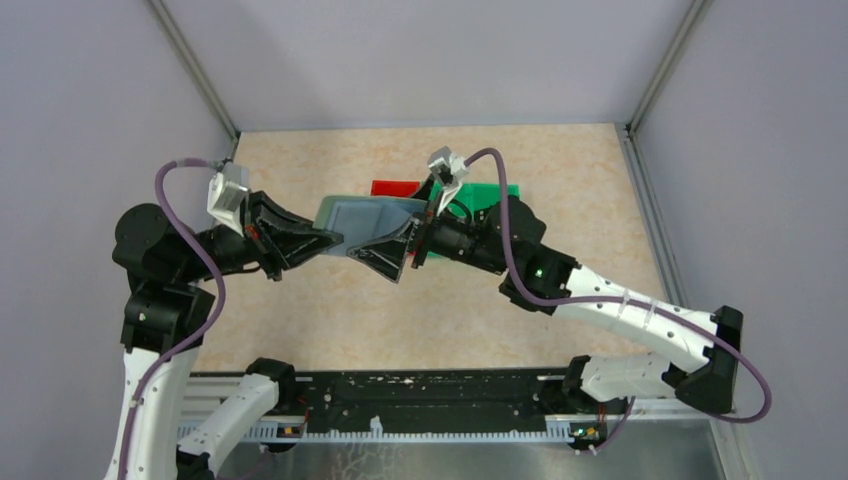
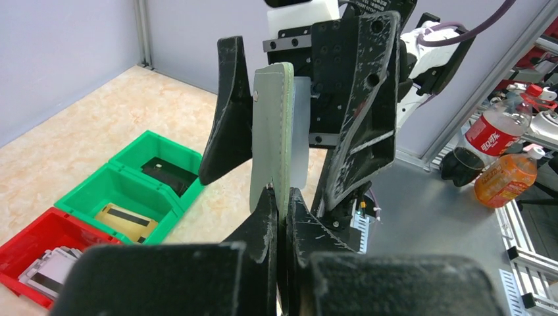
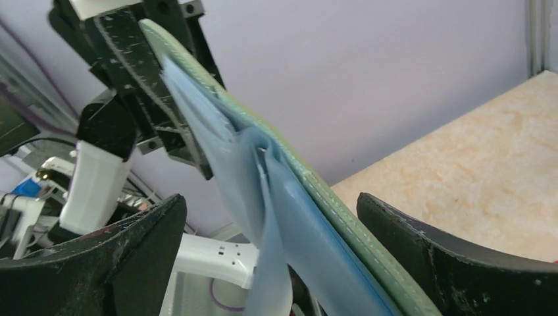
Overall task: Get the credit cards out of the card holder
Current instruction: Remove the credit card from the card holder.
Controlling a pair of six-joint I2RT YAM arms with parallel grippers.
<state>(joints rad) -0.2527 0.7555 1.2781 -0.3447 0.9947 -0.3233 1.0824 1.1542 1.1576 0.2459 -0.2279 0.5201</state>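
Beige marbled tabletop [image 1: 330,320] carries a red bin [image 2: 20,240] and two green bins [image 2: 105,181] side by side, behind the arms. Above it, the pale grey-green card holder [image 2: 270,131] hangs in the air between both arms. The left gripper [image 2: 281,197] is closed tight on one end of it. The right gripper [image 3: 270,204] stands wide open, one finger on each side of the holder, touching nothing. Bluish inner pockets gape toward the right wrist camera; whether a card sits inside cannot be told. A dark card [image 2: 164,172] lies in the far green bin, a pale striped card [image 2: 128,222] in the nearer green one, and a silvery-grey card [image 2: 46,273] in the red bin.
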